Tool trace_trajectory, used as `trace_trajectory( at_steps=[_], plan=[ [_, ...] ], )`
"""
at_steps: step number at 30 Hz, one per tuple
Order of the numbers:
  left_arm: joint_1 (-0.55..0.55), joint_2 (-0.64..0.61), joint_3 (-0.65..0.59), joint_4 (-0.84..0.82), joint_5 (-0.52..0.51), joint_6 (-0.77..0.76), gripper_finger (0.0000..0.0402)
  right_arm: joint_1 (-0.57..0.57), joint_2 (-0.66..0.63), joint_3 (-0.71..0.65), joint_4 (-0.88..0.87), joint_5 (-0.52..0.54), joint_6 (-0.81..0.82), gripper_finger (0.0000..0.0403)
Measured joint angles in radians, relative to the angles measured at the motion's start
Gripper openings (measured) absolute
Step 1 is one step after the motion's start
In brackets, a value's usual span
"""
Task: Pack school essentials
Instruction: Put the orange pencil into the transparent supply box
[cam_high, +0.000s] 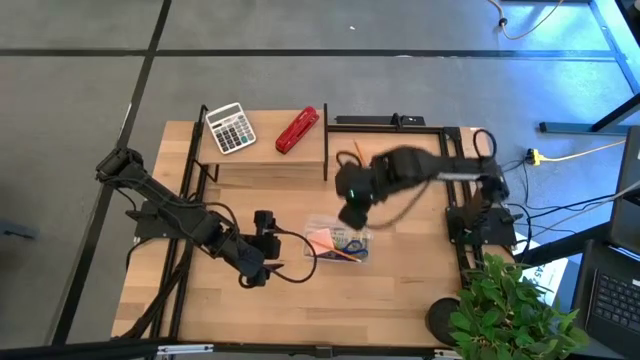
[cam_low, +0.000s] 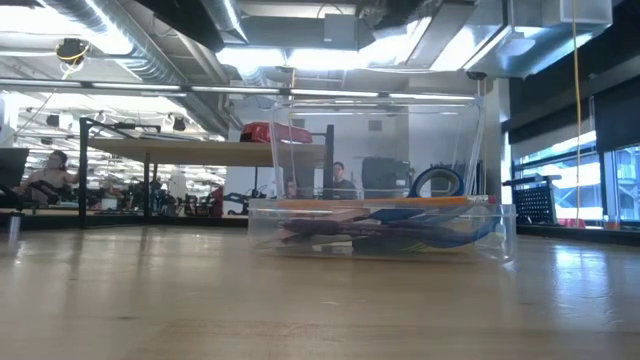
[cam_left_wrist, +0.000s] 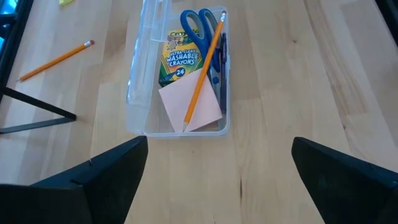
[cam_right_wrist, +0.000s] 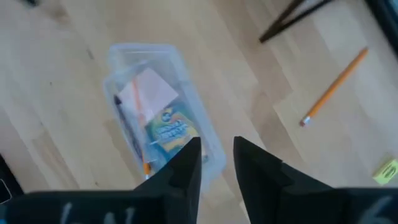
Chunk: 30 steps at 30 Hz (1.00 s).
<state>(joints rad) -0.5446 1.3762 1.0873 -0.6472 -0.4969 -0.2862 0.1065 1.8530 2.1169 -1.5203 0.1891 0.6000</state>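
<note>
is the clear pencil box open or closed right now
Open. The clear box has its lid swung up, leaving scissors, crayons and pencil uncovered.
</note>
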Motion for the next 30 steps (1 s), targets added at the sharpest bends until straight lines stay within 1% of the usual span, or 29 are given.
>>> trace_trajectory(
  at_steps=[3,6,11,13,15,18,19,23,26,27,30],
  plan=[
    [0.000,0.000,0.000,0.000,0.000,-0.014,0.0393,-0.099,0.000,-0.024,-0.001,-0.088,-0.034,0.0097],
    [0.004,0.000,0.000,0.000,0.000,-0.021,0.0393,-0.195,0.000,-0.074,-0.004,-0.141,-0.039,0.0097],
    [0.022,0.000,0.000,-0.001,0.000,-0.022,0.0393,-0.333,-0.003,-0.191,0.030,-0.165,-0.002,0.0097],
    [0.037,0.000,0.000,-0.001,0.000,-0.022,0.0393,-0.379,-0.003,-0.243,0.081,-0.187,-0.026,0.0097],
    [0.056,0.000,0.000,-0.005,-0.001,-0.022,0.0393,-0.426,-0.003,-0.297,0.168,-0.227,-0.053,0.0097],
    [0.091,0.000,0.000,-0.008,-0.013,-0.022,0.0393,-0.497,-0.003,-0.387,0.296,-0.337,-0.066,0.0097],
    [0.104,0.000,0.000,-0.011,-0.014,-0.022,0.0393,-0.518,-0.003,-0.418,0.344,-0.353,-0.074,0.0097],
    [0.156,0.000,0.000,-0.019,-0.016,-0.022,0.0393,-0.587,-0.003,-0.514,0.432,-0.364,-0.083,0.0097],
    [0.191,0.000,0.000,-0.019,-0.016,-0.020,0.0393,-0.618,-0.003,-0.554,0.420,-0.355,-0.112,0.0097],
    [0.201,0.000,0.000,-0.018,-0.016,-0.020,0.0393,-0.623,-0.003,-0.562,0.429,-0.335,-0.128,0.0097],
    [0.231,0.000,0.000,-0.018,-0.016,-0.018,0.0393,-0.638,-0.003,-0.598,0.468,-0.226,-0.133,0.0097]
  ],
)
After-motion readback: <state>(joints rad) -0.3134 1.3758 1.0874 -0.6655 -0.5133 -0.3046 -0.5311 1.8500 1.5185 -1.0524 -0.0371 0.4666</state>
